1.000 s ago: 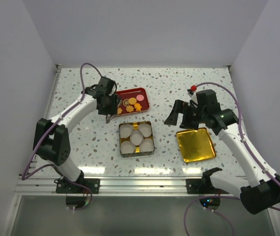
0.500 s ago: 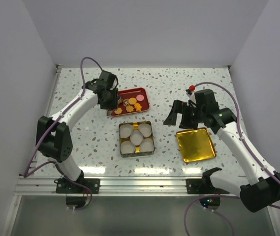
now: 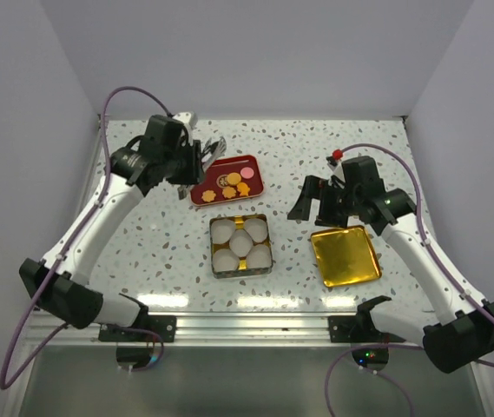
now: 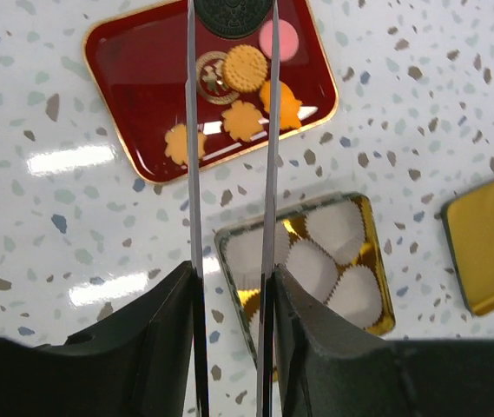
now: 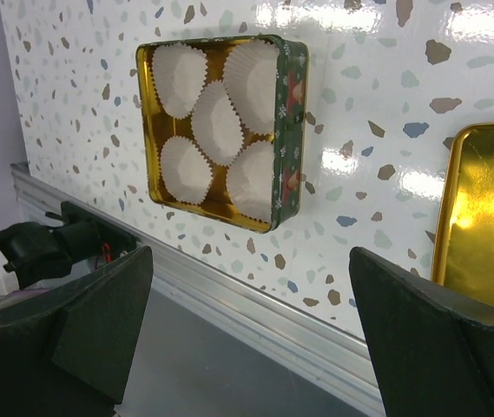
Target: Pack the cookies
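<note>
The cookies (image 4: 245, 67) are small orange, pink and brown-ringed biscuits lying on a red tray (image 4: 125, 78) (image 3: 251, 165). One dark brown cookie (image 4: 233, 16) sits pinched between the thin blade tips of my left gripper (image 4: 232, 10), which is raised above the tray's far left corner (image 3: 212, 148). A green tin (image 3: 213, 248) lined with gold holds several white paper cups (image 4: 338, 230). My right gripper (image 5: 251, 330) (image 3: 314, 200) hangs open and holds nothing, above the table between the tin (image 5: 286, 130) and a gold lid (image 3: 345, 255).
The gold lid (image 5: 481, 217) lies flat to the right of the tin. An aluminium rail (image 3: 255, 326) runs along the table's near edge. White walls close in the left, right and far sides.
My left arm has lifted up and back from the red tray, and its blades have closed in on the dark cookie. The right arm has not moved.
</note>
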Tool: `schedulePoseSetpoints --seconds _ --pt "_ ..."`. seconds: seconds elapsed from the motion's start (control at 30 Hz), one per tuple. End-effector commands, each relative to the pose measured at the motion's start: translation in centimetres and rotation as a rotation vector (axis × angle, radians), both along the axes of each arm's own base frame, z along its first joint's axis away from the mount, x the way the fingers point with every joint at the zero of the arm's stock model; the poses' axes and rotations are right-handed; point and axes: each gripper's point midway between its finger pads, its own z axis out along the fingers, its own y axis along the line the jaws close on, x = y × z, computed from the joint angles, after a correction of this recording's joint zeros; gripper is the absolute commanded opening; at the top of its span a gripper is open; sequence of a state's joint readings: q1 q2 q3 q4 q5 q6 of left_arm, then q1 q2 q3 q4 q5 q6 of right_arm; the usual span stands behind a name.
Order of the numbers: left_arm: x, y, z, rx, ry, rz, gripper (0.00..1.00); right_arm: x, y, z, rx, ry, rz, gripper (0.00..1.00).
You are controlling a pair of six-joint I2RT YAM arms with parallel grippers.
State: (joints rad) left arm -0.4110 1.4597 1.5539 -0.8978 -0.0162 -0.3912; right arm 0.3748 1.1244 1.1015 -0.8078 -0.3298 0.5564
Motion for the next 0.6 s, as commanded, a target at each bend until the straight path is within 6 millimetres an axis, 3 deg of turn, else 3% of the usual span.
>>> schedulePoseSetpoints --seconds 0.0,0.23,0.57 --pt "-4.5 -2.4 0.9 -0.071 -0.026 -0.121 0.29 1.0 0.1 1.6 -0.001 -0.06 0.0 0.99" --pt "-10.4 -4.8 -1.2 -0.157 -0.017 -0.226 0.28 1.2 0.2 1.3 -0.006 -0.053 0.0 0.99" --pt "-13.4 -8.5 -4.6 -0.115 0.041 -0.318 0.29 0.6 -0.1 1.1 -0.01 -0.044 -0.002 0.99"
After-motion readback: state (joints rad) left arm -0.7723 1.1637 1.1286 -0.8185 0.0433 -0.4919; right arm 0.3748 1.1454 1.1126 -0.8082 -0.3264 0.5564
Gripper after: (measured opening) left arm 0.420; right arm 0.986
